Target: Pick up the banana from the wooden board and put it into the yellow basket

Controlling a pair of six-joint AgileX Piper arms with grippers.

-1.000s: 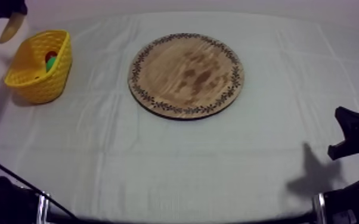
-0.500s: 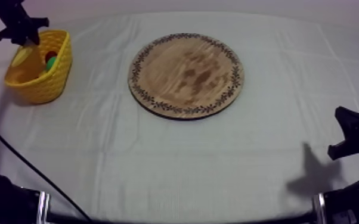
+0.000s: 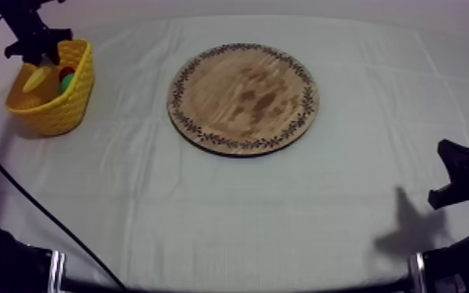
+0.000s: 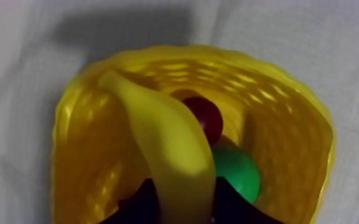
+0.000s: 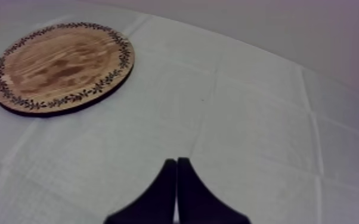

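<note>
Inside yellow basket (image 4: 304,98), claw (image 4: 183,201) releases banana (image 4: 164,137)

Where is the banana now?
In the top view the banana is far left, inside the yellow basket, released by my left gripper beside a small red fruit.

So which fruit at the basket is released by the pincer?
The banana: the left pincer is letting go of it, inside the yellow basket. The small red fruit and the green fruit lie loose beneath.

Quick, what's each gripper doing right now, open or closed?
Left gripper: opening to release the banana, which reaches into the yellow basket.
Right gripper: closed, holding nothing.
</note>
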